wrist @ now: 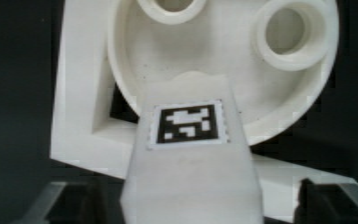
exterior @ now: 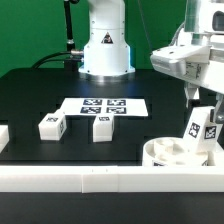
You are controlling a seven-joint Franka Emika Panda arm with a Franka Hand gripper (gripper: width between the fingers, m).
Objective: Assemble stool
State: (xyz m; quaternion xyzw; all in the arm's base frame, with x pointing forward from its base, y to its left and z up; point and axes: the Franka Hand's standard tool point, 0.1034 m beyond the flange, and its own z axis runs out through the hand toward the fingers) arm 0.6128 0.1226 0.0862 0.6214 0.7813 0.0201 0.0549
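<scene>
The round white seat disc [exterior: 178,150] lies at the front of the exterior view's right, against the white rail. My gripper [exterior: 203,110] is closing on a white leg block [exterior: 201,127] with a square tag that stands tilted on the seat. In the wrist view the leg [wrist: 190,150] runs from between my fingers toward the seat [wrist: 176,60], whose round holes show beyond it. Two more tagged legs [exterior: 51,126] [exterior: 101,126] stand on the black table at the exterior view's left and middle.
The marker board [exterior: 103,105] lies flat behind the two loose legs. A long white rail [exterior: 70,177] runs along the front edge. The robot's white base [exterior: 105,45] stands at the back. A white block [exterior: 3,137] sits at the left edge.
</scene>
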